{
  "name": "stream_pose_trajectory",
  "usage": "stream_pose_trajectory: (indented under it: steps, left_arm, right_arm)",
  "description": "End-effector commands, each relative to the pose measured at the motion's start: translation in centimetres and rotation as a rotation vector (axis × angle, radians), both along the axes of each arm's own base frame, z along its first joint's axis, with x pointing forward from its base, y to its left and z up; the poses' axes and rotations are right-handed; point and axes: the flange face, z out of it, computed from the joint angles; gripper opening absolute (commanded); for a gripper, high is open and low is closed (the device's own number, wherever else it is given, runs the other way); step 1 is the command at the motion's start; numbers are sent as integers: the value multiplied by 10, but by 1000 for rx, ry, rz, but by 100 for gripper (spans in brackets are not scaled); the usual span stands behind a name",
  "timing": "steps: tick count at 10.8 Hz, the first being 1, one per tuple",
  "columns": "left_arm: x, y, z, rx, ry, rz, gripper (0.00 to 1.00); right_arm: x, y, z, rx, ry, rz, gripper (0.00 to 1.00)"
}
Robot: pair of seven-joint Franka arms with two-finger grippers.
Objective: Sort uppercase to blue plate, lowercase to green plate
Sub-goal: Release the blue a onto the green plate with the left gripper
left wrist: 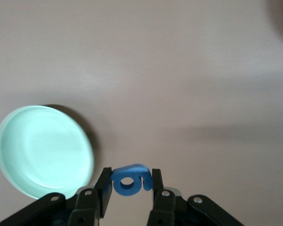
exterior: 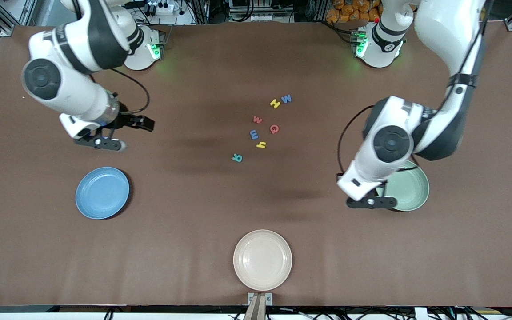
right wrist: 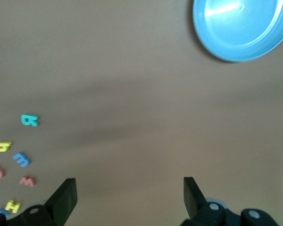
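My left gripper (exterior: 368, 202) is shut on the blue g (left wrist: 131, 180) and holds it over the bare table just beside the green plate (exterior: 411, 189), which also shows in the left wrist view (left wrist: 42, 150). My right gripper (exterior: 105, 143) is open and empty (right wrist: 129, 197) over bare table beside the blue plate (exterior: 102, 193). In the table's middle lie yellow H (exterior: 275, 103), blue W (exterior: 286, 98), red w (exterior: 258, 119), red Q (exterior: 274, 129), blue m (exterior: 254, 134), yellow h (exterior: 261, 145) and teal R (exterior: 237, 157).
A cream plate (exterior: 262, 260) sits near the table's front edge, nearer to the front camera than the letters. The blue plate (right wrist: 240, 26) and the green plate hold nothing.
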Motion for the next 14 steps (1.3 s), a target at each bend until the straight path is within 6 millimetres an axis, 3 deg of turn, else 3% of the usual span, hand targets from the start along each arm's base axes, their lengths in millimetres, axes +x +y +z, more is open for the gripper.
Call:
stream_pose_trajectory:
  steps: [1,5,7,8,9,11,14]
  left_arm:
    - [-2,87,-19,8,75,-69,0]
    - [-22,157,-104,-29,147,-122,0]
    - [-34,165,-124,-34,178,-113,1]
    - [-35,167,-127,-34,182,-113,48]
    - [-33,174,-126,-33,179,-103,99]
    - [-27,172,-105,-27,149,-106,100]
    - [-13,155,-17,-10,60,-119,100]
  right_arm:
    - [-15,25,-3,-16,0,-50,100]
    - [-38,87,-15,-49,-2,-87,100]
    - [-54,115,-16,-62,-7,-103,100]
    - [-62,132,-18,-67,-17,-133,100]
    - [-69,153,-27,-70,-32,-168,100]
    - [-88,188,-42,-77,-48,-210,100]
    - [-127,247,-75,-89,-72,-310,100]
